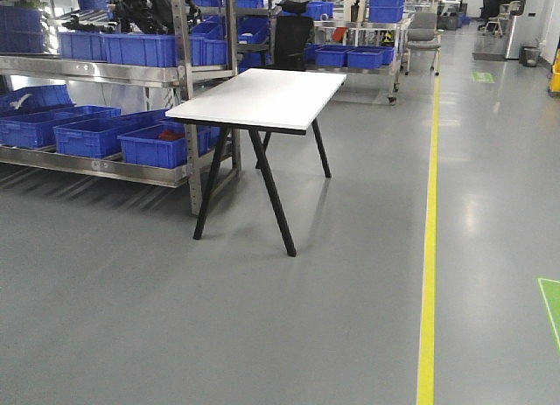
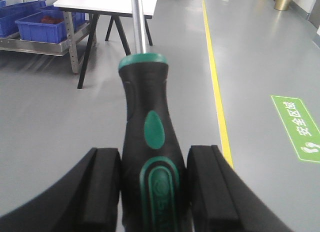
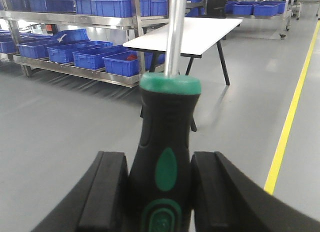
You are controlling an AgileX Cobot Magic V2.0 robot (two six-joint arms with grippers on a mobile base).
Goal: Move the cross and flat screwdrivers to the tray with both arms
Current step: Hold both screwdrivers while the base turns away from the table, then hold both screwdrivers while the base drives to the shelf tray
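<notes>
My left gripper is shut on the black-and-green handle of a screwdriver. Its steel shaft points away toward the white table. My right gripper is shut on the handle of a second, like screwdriver, shaft also pointing ahead. Both tips run out of view at the top edge, so I cannot tell which is cross. The grey metal tray is out of view. Neither arm shows in the front view.
A white table on black legs stands ahead, its top bare; it also shows in the left wrist view and the right wrist view. Metal shelving with blue bins lines the left. A yellow floor line runs along the right.
</notes>
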